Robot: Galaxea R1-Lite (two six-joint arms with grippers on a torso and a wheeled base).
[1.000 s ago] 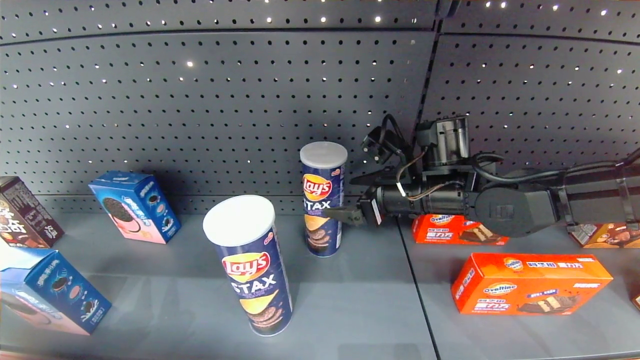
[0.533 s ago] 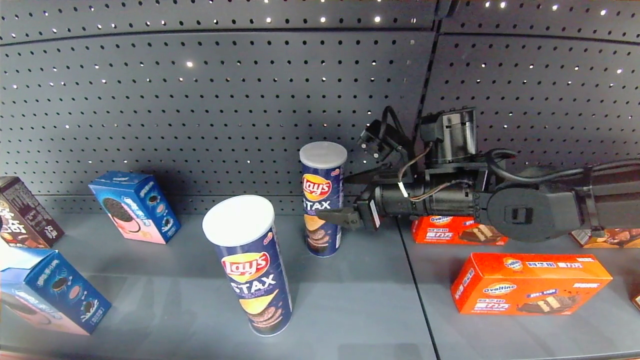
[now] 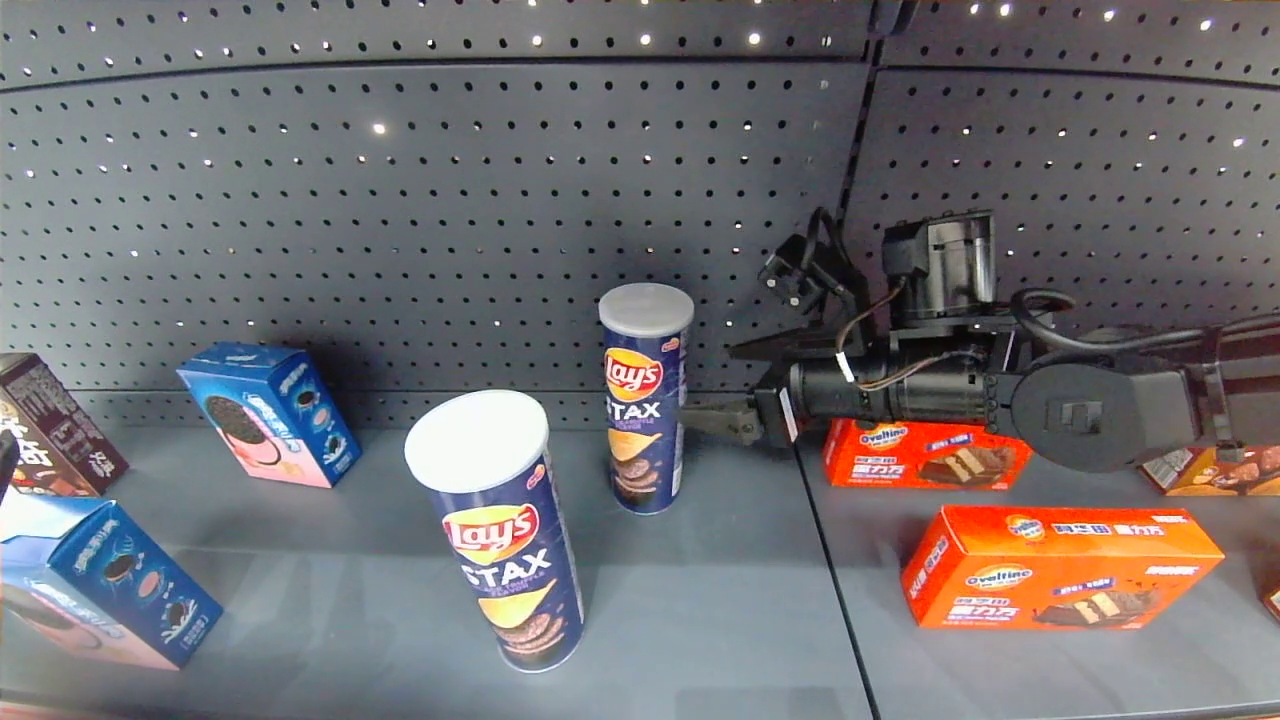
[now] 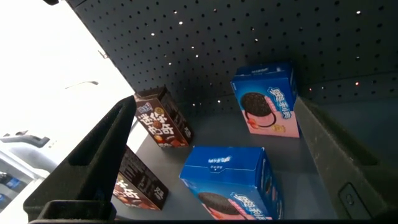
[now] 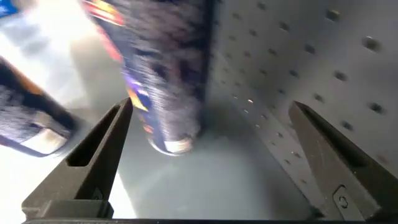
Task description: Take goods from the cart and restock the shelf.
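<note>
My right gripper (image 3: pixel 708 382) is at centre right of the head view with its fingers spread. The tips are just beside the rear can (image 3: pixel 645 398) and, as far as I can tell, not touching it. This can stands upright at frame centre on the shelf (image 3: pixel 720 600), close to the pegboard (image 3: pixel 400 250). I judge the step in hand to be clearing the gripper from a placed can. Procedure: hold the fingers wide and pull straight back along the arm's axis, toward the right edge. Do not sweep sideways, because a tall, narrow can tips easily. Maintain height over the orange boxes (image 3: pixel 920 453) lying beneath the arm at right, as these are the nearest obstruction. The front can (image 3: pixel 495 530) stands at lower centre, well apart from that path. My left gripper (image 4: pixel 214 106) is likewise spread and holds nothing. It faces the blue boxes (image 4: pixel 264 99) and brown boxes (image 4: pixel 163 118) at the shelf's left end.
</note>
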